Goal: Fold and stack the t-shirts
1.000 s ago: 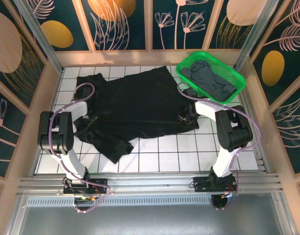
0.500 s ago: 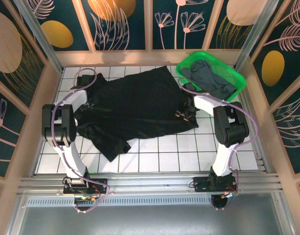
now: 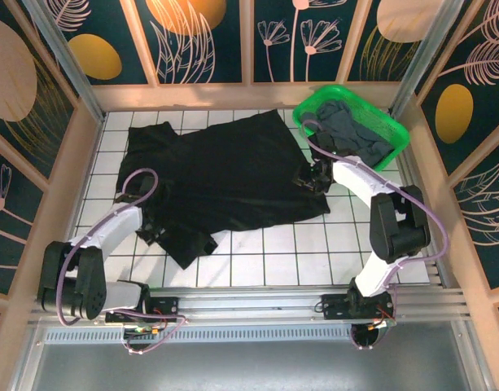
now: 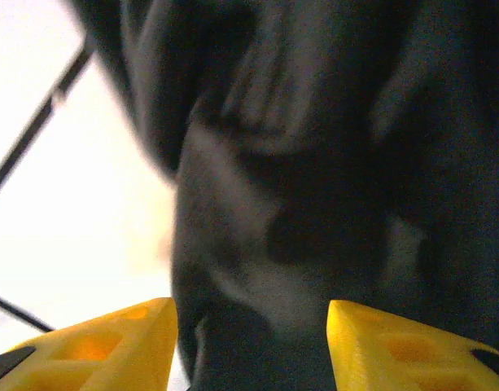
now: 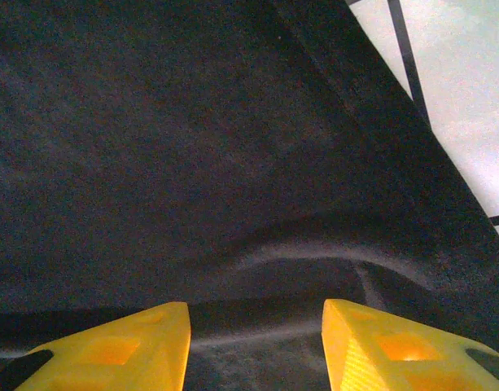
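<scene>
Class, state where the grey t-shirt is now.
In the top view, the grey t-shirt lies bunched inside the green basket at the far right corner of the table, beside the black t-shirt.

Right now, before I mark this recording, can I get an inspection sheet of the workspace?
Surface: table of white tiles with dark grid lines.
Job's things: black t-shirt spread on the tiles, its near-left part bunched; grey t-shirt crumpled in the green basket at the far right.
Clutter: nothing seen.
Grippers: left gripper open over the bunched black cloth; right gripper open over the shirt's right edge.
Cables: purple cables loop off both arms, the right arm's close to the basket.
Surroundings: floral wall panels; metal rail at the near edge.
</scene>
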`<act>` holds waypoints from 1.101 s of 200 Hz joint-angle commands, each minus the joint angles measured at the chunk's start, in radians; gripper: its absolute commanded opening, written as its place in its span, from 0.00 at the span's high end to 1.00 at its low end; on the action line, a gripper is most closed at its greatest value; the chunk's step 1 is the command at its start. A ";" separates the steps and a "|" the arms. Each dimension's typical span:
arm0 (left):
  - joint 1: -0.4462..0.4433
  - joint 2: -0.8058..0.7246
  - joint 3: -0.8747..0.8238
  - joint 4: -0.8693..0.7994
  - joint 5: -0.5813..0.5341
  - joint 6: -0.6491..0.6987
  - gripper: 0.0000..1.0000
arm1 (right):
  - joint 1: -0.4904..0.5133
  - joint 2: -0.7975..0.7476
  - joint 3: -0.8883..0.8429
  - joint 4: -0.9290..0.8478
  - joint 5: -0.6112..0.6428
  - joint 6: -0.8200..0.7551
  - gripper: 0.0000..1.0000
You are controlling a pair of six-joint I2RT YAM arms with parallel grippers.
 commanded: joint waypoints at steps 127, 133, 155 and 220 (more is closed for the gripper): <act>-0.020 -0.225 -0.091 -0.194 0.001 -0.343 1.00 | -0.060 0.112 -0.102 -0.009 0.047 0.002 0.55; -0.020 -0.248 -0.085 -0.217 0.003 -0.356 1.00 | -0.060 0.110 -0.110 -0.010 0.047 0.005 0.56; -0.019 -0.280 -0.060 -0.270 0.001 -0.378 1.00 | -0.062 0.101 -0.136 -0.027 0.067 0.010 0.60; -0.019 -0.256 -0.055 -0.314 -0.118 -0.348 0.96 | -0.101 0.047 -0.197 -0.047 0.121 -0.003 0.81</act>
